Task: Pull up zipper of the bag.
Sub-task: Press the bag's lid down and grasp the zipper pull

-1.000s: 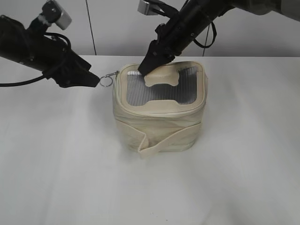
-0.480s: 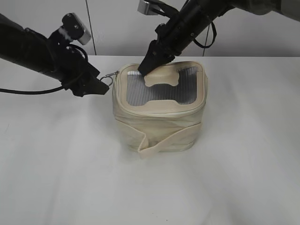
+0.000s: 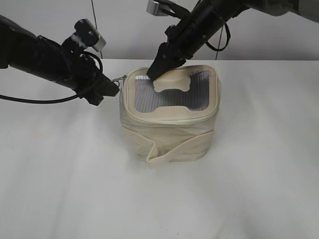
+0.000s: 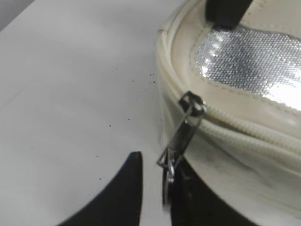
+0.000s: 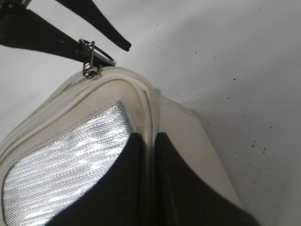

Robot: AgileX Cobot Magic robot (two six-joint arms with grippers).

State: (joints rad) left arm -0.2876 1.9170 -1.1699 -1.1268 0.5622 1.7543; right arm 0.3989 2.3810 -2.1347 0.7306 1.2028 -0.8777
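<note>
- Exterior view: bag [image 3: 169, 119] sits upright mid-worktop [image 3: 60, 189], grey window panel facing up.
- Left end effector [image 3: 110, 90] is at the bag's top left corner, where the zipper [image 4: 244, 132] slider [image 4: 192, 104] sits.
- Left wrist view: fingers [image 4: 124, 188] slightly apart; metal pull [image 4: 176, 141] hangs from the slider down into the gap between them. Cannot tell whether it is pinched.
- Zipper track runs from the slider away along the top panel edge, teeth not yet meshed on the visible stretch.
- Right end effector [image 3: 153, 71] presses down on the bag's top rear edge, just beyond the slider.
- Right wrist view: right fingers [image 5: 113, 188] straddle the raised rim, nearly together, apparently clamped on it.
</note>
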